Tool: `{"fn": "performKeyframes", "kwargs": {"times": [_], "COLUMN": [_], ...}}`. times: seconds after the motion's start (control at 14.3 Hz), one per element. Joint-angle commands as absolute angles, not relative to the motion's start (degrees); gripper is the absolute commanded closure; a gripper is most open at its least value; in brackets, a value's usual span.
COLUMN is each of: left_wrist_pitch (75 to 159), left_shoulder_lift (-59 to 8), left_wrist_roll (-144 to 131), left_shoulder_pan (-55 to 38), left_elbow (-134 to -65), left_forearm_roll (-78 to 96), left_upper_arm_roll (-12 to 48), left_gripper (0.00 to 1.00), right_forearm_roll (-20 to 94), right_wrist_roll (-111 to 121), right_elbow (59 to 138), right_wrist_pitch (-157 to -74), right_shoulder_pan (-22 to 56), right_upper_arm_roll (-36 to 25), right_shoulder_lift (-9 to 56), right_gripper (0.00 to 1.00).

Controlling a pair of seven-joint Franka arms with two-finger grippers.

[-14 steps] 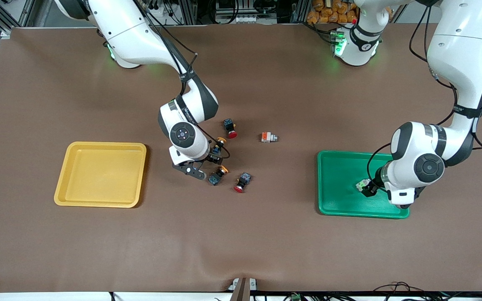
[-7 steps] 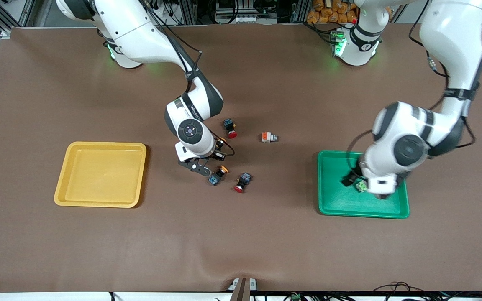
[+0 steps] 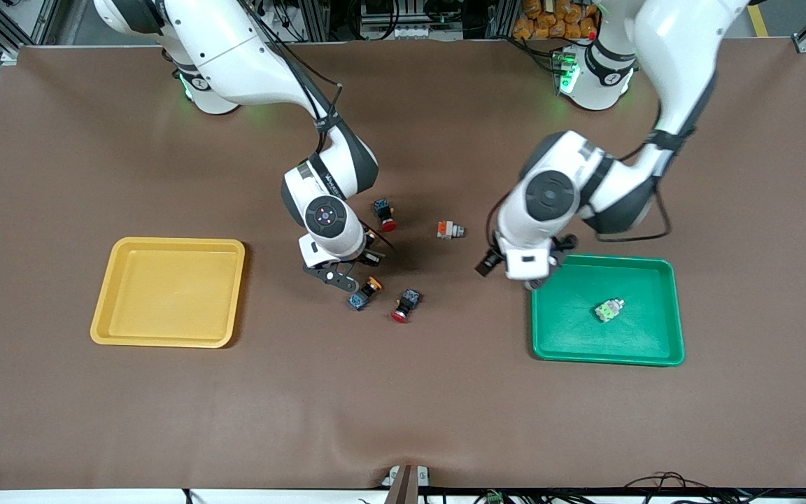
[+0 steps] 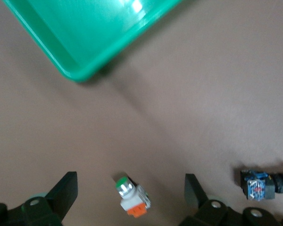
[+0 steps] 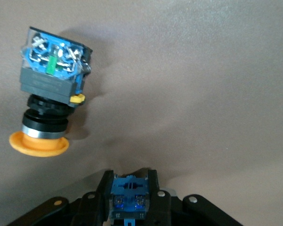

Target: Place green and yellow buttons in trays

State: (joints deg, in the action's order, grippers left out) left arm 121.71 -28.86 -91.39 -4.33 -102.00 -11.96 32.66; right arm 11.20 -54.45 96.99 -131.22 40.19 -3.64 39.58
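Hovering wide open, left gripper [image 4: 127, 190] frames the pale grey orange-block button [image 4: 132, 200] — right gripper [image 5: 129, 200] clamps a blue-bodied yellow-capped button [image 5: 129, 200].

Both arms wear glossy white shells with dark grey-black bands at the joints. Each wrist shows a round dark cap ringed in grey, the right arm's [image 3: 326, 218] with a small red-dotted mark. Black cables, strapped on, run along both forearms. Green lights glow at both bases. The left gripper [image 4: 131, 200] has black fingers [image 4: 66, 190] with pale screw heads.
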Motion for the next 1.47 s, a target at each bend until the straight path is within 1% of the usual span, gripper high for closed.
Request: {"fn": "performKeyframes", "kwargs": {"times": [0.0,0.07,0.21,0.35,0.56,0.84,0.98,1.05,1.12,1.19,1.26,1.4], "left_wrist_pitch": [131.8,134.5,136.7,137.5,140.0,142.0,142.9,143.3,143.6,143.6,143.6,143.5], "left_shoulder_lift": [-28.7,-29.2,-30.1,-32.0,-34.4,-36.5,-37.2,-37.2,-37.2,-37.2,-37.2,-37.1], "left_wrist_roll": [-97.3,-99.5,-104.0,-109.3,-113.1,-114.3,-115.2,-115.5,-115.8,-116.1,-116.2,-116.0], "left_shoulder_pan": [-5.5,-5.9,-8.5,-10.1,-11.3,-11.9,-12.0,-12.0,-12.4,-12.7,-13.1,-13.3], "left_elbow": [-109.5,-111.2,-112.6,-112.5,-112.6,-113.0,-112.9,-112.9,-112.9,-112.9,-112.8,-112.7], "left_forearm_roll": [-11.2,-11.2,-11.3,-11.8,-12.0,-12.0,-12.0,-12.0,-12.0,-12.0,-12.0,-12.1], "left_upper_arm_roll": [32.5,32.5,32.4,32.4,32.1,31.5,31.4,31.1,31.1,31.1,31.1,31.0], "left_gripper": [0.00,0.00,0.00,0.00,0.00,0.00,0.00,0.11,0.32,0.62,1.00,1.00], "right_forearm_roll": [10.4,9.1,7.1,7.0,6.9,5.4,4.2,4.7,4.7,4.8,4.8,5.8], "right_wrist_roll": [-54.1,-51.6,-45.6,-41.9,-36.2,-33.0,-22.7,-16.8,-11.1,-6.9,-4.5,2.3], "right_elbow": [96.6,96.2,96.0,96.1,96.2,96.3,97.7,98.1,98.0,98.1,98.3,98.4], "right_wrist_pitch": [-125.8,-121.6,-112.9,-107.3,-101.3,-101.6,-106.1,-108.3,-110.2,-113.3,-116.4,-121.9], "right_shoulder_pan": [39.1,38.5,38.1,38.1,37.9,37.0,31.0,27.6,25.3,23.5,21.5,18.0], "right_upper_arm_roll": [-4.7,-5.6,-8.9,-12.4,-17.9,-24.3,-24.6,-24.4,-24.4,-24.4,-24.3,-24.1], "right_shoulder_lift": [36.4,34.5,30.1,27.2,25.7,25.7,26.1,26.5,27.8,29.7,31.7,35.3], "right_gripper": [1.00,1.00,1.00,1.00,1.00,1.00,1.00,1.00,1.00,1.00,1.00,1.00]}}
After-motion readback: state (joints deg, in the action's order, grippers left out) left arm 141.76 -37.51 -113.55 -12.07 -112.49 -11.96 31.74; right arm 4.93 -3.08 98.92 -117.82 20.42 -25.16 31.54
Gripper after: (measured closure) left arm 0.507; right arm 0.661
